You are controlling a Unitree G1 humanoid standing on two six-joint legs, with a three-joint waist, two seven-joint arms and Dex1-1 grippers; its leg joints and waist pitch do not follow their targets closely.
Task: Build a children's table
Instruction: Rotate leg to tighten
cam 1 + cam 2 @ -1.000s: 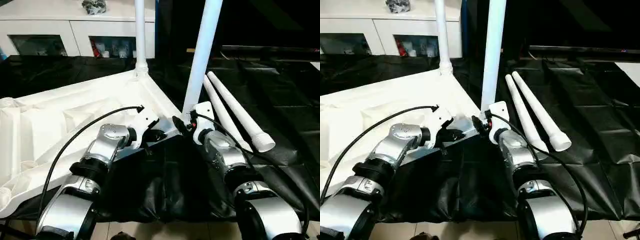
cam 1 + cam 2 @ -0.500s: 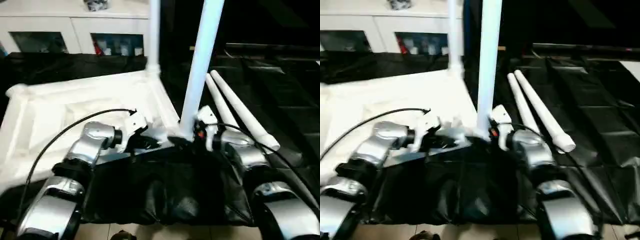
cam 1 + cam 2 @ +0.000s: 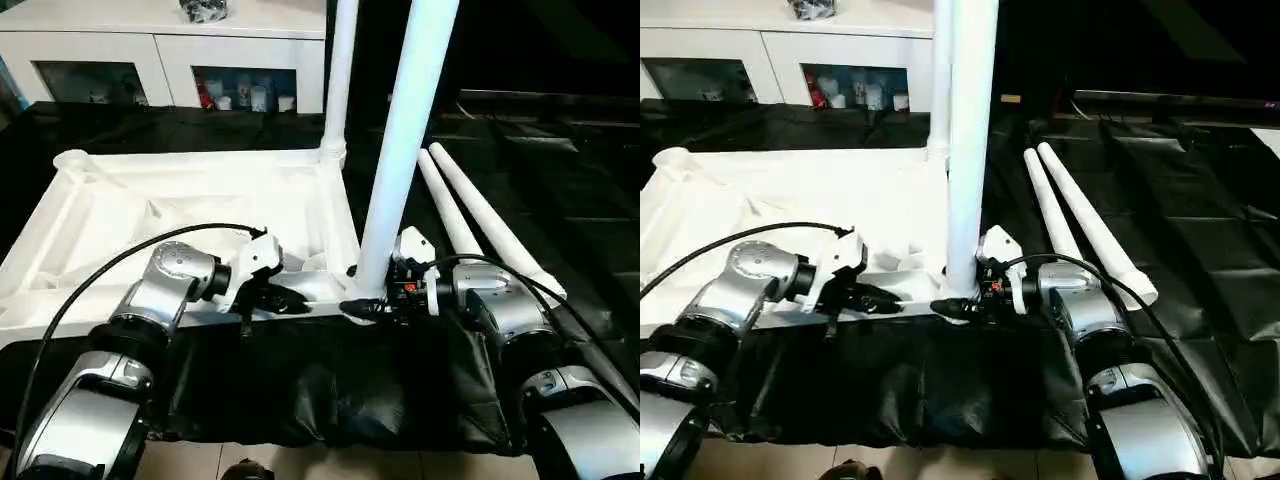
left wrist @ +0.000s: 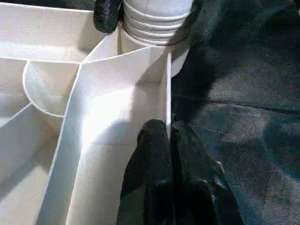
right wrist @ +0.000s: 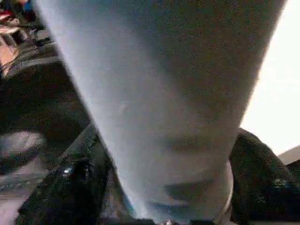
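While my left gripper (image 3: 290, 303) pinches the tabletop (image 3: 180, 205) rim, my right gripper (image 3: 365, 305) wraps the upright leg (image 3: 400, 150) at the near corner socket, directly beside it; two spare legs (image 3: 480, 220) lie beyond, rightward.

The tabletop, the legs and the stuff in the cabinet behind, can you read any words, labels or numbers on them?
None can be read.
Tabletop: plain white, no print seen.
Upright leg: no label seen.
Small items in the cabinet: too small to read.
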